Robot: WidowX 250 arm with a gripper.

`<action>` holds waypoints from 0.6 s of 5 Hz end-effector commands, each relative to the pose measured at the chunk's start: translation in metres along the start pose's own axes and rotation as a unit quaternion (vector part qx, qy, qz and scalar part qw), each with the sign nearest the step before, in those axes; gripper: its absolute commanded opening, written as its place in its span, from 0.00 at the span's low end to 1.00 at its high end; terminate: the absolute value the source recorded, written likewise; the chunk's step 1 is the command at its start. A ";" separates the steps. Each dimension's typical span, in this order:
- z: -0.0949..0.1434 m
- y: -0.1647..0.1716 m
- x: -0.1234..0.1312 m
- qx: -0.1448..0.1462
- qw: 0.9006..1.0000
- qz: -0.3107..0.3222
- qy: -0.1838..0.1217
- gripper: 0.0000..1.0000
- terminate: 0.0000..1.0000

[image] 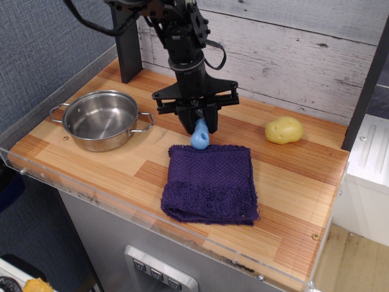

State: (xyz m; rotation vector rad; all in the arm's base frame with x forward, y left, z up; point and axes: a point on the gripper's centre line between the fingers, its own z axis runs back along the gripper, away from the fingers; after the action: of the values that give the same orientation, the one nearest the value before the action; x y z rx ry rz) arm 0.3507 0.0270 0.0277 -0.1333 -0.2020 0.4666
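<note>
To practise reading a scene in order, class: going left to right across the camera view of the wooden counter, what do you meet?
Steel pot → pincer closed on the blue object → yellow potato. The purple towel overlaps the pincer's span, so it is left out.

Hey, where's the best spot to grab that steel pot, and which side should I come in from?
Probably the loop handle on the side facing the tool, taken from straight above. The pot stands upright, so that handle juts out level with open space around it. The tool itself looks shut on a blue object.
</note>
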 end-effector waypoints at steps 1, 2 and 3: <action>-0.002 -0.008 0.010 -0.002 1.000 0.001 -0.016 0.00 0.00; -0.006 -0.008 0.008 -0.002 1.000 0.004 -0.015 0.00 0.00; -0.008 -0.006 0.005 -0.004 1.000 0.012 0.003 1.00 0.00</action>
State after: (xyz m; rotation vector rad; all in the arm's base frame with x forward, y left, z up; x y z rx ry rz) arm 0.3568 0.0257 0.0122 -0.1443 -0.1623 0.4884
